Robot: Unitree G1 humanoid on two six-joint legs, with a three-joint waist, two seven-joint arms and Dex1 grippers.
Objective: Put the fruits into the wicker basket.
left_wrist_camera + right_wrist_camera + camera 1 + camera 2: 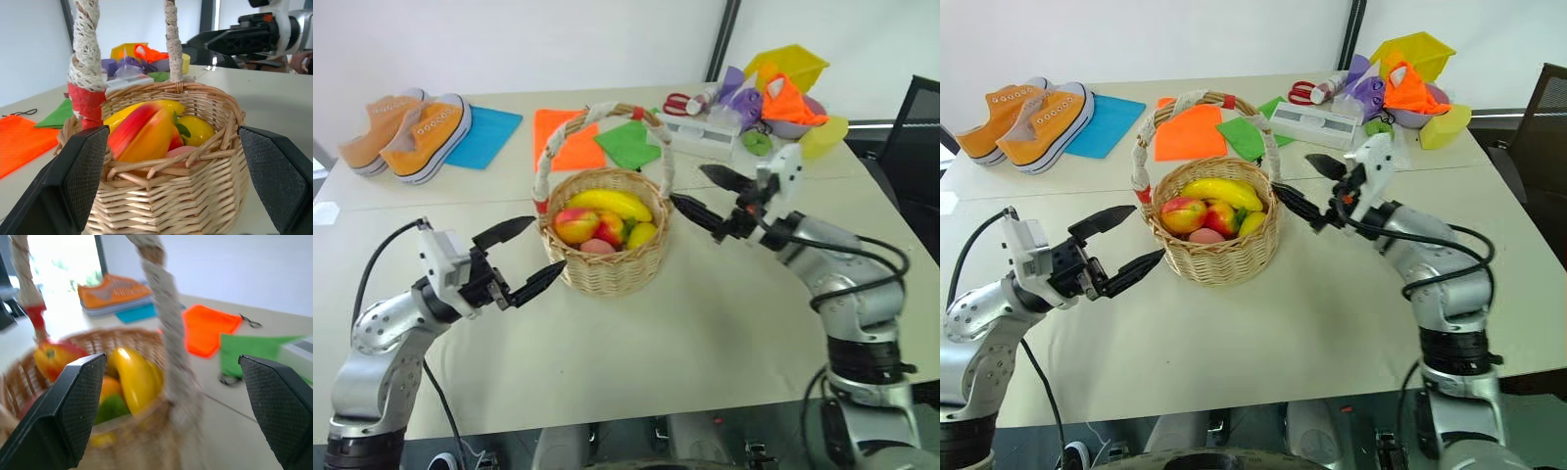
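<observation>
While the basket (607, 240) stands on the table (705, 323) between the two arms, both fruits lie inside it: the mango (576, 224) on the side nearer the left arm, and the small fruit (610, 229) just beside it, its green leaf tip toward the middle. A banana (612, 203) lies across the back of the pile, with other pieces touching them. The left gripper (524, 258) hangs just beside the basket's wall, fingers spread wide and pinching nothing. The right gripper (713, 198) is near the opposite rim, fingers also spread and empty, one fingertip close to the handle's base. Behind the basket lie orange cloth (564, 139) and green cloth (628, 144); orange shoes (411, 132) sit at the far left.
</observation>
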